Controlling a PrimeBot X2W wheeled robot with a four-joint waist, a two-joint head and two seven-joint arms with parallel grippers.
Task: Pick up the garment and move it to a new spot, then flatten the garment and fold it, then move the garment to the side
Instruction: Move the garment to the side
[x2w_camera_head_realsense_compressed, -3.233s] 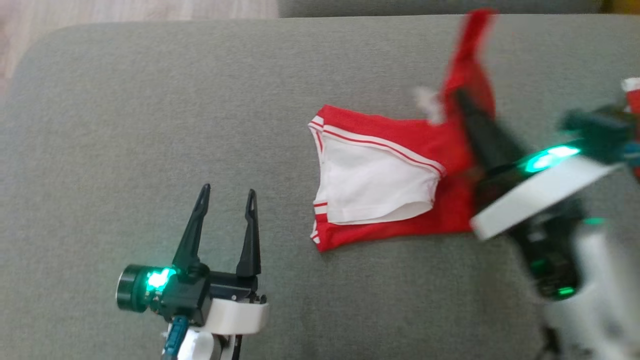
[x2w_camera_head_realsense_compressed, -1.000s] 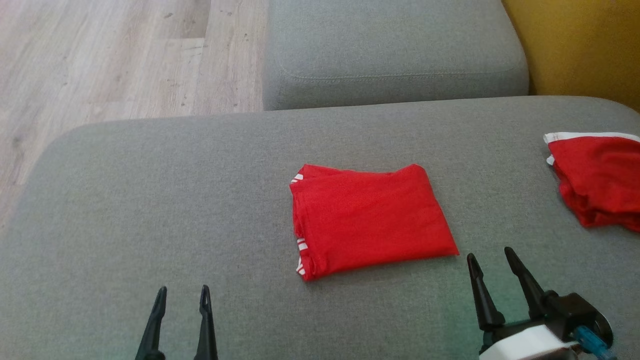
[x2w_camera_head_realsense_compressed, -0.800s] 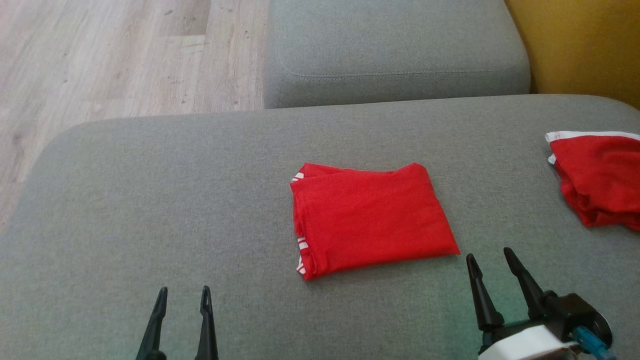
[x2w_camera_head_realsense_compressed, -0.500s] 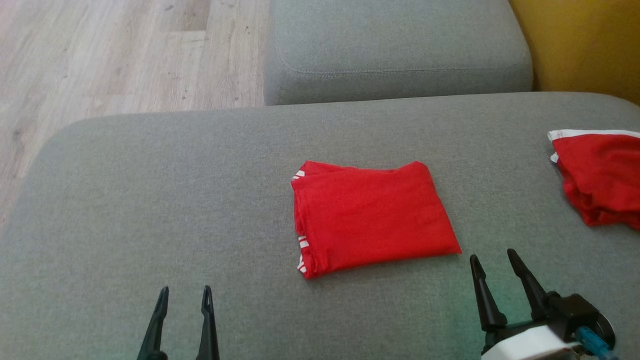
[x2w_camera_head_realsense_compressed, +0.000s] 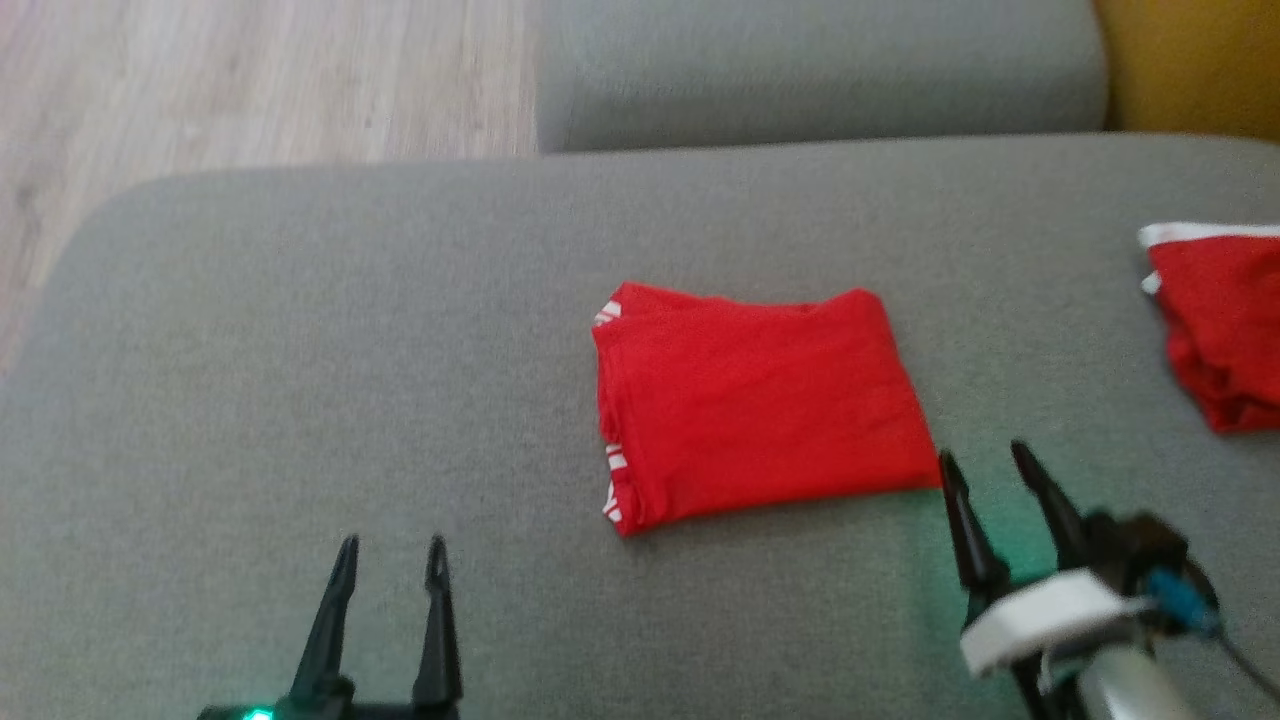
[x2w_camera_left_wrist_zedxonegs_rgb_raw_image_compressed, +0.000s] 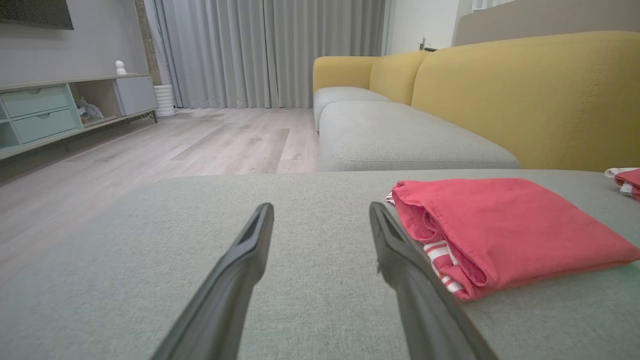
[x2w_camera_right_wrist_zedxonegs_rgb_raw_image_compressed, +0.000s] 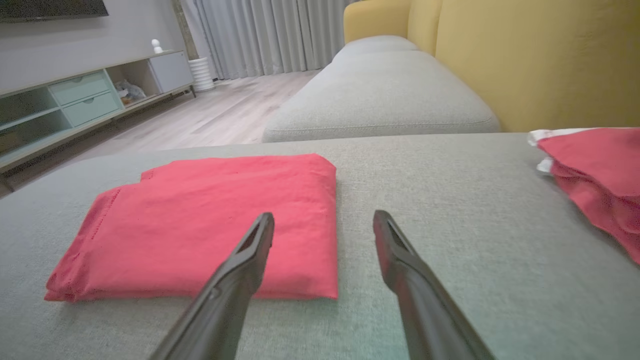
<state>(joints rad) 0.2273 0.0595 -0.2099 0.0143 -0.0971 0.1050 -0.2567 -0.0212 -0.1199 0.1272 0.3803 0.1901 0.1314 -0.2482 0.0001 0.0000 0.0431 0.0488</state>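
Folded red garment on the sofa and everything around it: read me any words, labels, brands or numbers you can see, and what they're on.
None: no word, number or sign is readable here.
Folded red garment: white stripes at one edge, no print or label showing.
Second red garment: white band, no lettering.
Cabinet: nothing written that can be made out.

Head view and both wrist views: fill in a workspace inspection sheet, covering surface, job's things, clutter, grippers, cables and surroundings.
Surface: grey sofa cushion, flat.
Job's things: folded red garment with white-striped trim, near the cushion's middle, held by neither gripper.
Clutter: second red garment, rumpled, white band, at the cushion's right edge.
Grippers: left gripper open, empty; right gripper open, empty, its tips beside the folded garment's near right corner.
Cables: blue-plugged cable at the right wrist, clear of the garments.
Surroundings: wooden floor, yellow sofa back, grey curtains, media cabinet.
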